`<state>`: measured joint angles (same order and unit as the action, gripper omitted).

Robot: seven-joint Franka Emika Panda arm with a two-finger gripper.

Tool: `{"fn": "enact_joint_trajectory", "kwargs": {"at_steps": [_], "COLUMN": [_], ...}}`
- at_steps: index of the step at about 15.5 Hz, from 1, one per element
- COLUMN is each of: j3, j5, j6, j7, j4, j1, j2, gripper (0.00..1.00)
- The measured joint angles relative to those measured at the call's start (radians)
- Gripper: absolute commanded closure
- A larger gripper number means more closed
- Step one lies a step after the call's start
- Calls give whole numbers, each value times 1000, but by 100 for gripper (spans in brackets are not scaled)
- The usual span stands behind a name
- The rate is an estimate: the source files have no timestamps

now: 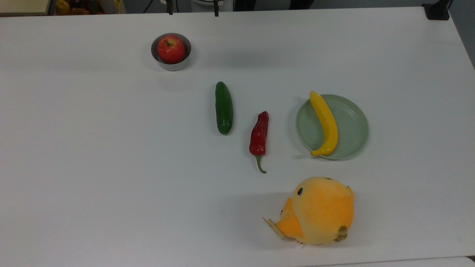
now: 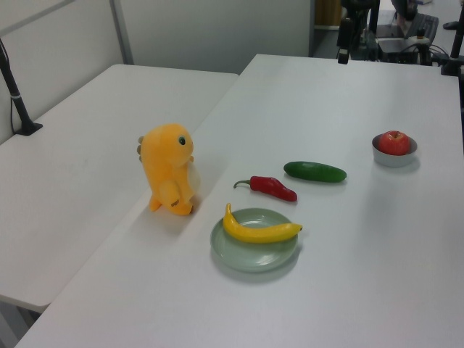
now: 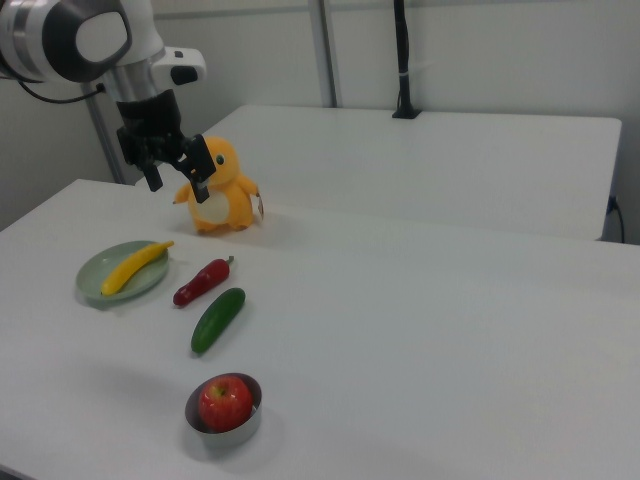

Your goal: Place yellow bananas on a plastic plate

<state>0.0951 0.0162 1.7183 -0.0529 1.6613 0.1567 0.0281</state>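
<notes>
A slim yellow banana (image 1: 326, 123) lies across the left half of the pale green plastic plate (image 1: 354, 129), its ends reaching the rim. The left view has the banana (image 2: 262, 232) on the plate (image 2: 254, 261) near the table's front. In the right view the banana (image 3: 134, 266) and plate (image 3: 92, 284) are at the right view's left. My gripper (image 3: 177, 183) hangs open and empty, high above the table and apart from the plate. Its fingertips (image 1: 170, 10) poke in at the top view's upper edge, and the gripper (image 2: 344, 43) shows at the far end in the left view.
A green cucumber (image 1: 224, 107) and a red chili (image 1: 259, 133) lie left of the plate in the top view. A red apple sits in a small grey bowl (image 1: 171, 63) at upper left. An orange plush chick (image 1: 319, 211) stands near the front edge.
</notes>
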Motion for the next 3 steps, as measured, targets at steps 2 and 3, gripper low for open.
{"fn": "enact_joint_trajectory", "kwargs": {"at_steps": [2, 3], "j3": [0, 0], "j5": [16, 18], "j6": [6, 6], "j7": [21, 25], "j4": [0, 0], "j1": [-8, -9], "j2": [0, 0], "gripper": [0, 0]}}
